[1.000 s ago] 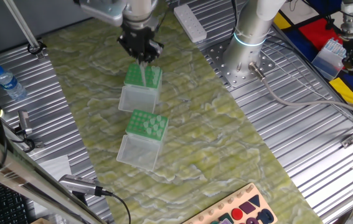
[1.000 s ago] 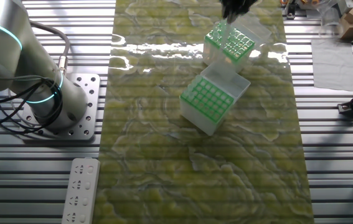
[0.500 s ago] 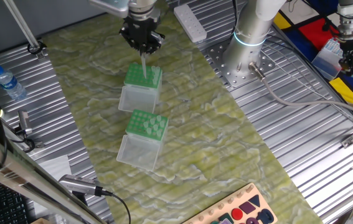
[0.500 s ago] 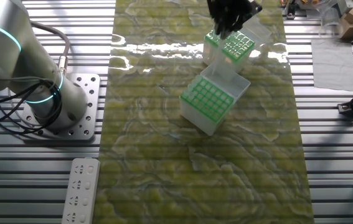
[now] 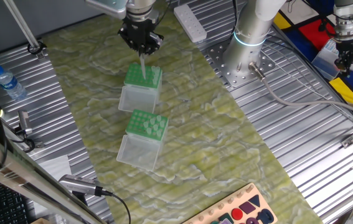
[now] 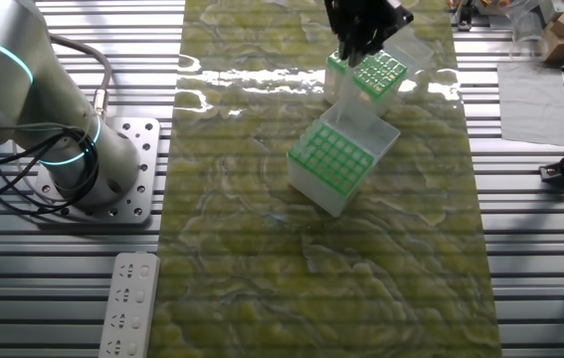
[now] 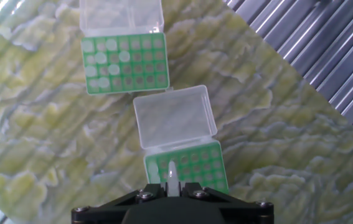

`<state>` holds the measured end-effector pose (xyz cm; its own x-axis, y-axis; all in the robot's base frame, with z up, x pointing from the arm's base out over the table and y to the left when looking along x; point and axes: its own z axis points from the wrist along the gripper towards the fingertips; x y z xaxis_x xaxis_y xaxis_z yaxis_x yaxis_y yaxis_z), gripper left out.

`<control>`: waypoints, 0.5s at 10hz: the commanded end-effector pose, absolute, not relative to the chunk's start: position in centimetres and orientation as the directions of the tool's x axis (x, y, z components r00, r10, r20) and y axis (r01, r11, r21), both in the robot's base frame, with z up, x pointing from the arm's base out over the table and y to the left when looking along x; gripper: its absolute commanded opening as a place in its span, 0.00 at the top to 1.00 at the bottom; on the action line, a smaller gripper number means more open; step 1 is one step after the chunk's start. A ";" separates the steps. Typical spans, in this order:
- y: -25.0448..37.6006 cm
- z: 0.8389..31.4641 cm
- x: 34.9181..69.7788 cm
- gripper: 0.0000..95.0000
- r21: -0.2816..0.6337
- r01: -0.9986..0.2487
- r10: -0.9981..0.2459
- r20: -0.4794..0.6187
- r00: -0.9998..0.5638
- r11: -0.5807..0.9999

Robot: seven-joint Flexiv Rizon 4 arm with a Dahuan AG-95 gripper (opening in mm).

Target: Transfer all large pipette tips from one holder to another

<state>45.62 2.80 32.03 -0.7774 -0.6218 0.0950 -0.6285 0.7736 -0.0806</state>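
While the black two-finger pincer (image 5: 142,52) grips one slim whitish translucent pipette tip (image 5: 143,64) above the far green-topped clear holder (image 7: 187,167), transfer looks barely begun. The other green-topped holder (image 7: 124,62) shows several whitish tips seated; which holder is the source, I cannot tell.

One whitish translucent tip (image 5: 143,65) hangs upright, point down, pinched at its wide end by the fingers (image 5: 141,51), directly over the green rack of the far box (image 5: 142,78). In the hand view several more tips (image 7: 106,62) sit upright in the left holes of the near box (image 7: 125,62), seen as pale round tops.
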 end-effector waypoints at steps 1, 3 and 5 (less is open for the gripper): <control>2.8 32.0 45.4 1.00 -0.097 -0.512 -0.507 0.069 -0.859 0.854; 2.8 32.0 45.4 1.00 -0.100 -0.498 -0.493 0.068 -0.867 0.861; 2.8 32.0 45.4 1.00 -0.085 -0.522 -0.518 0.065 -0.853 0.849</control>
<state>45.44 2.76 31.95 -0.8720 -0.4853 0.0645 -0.4894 0.8669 -0.0947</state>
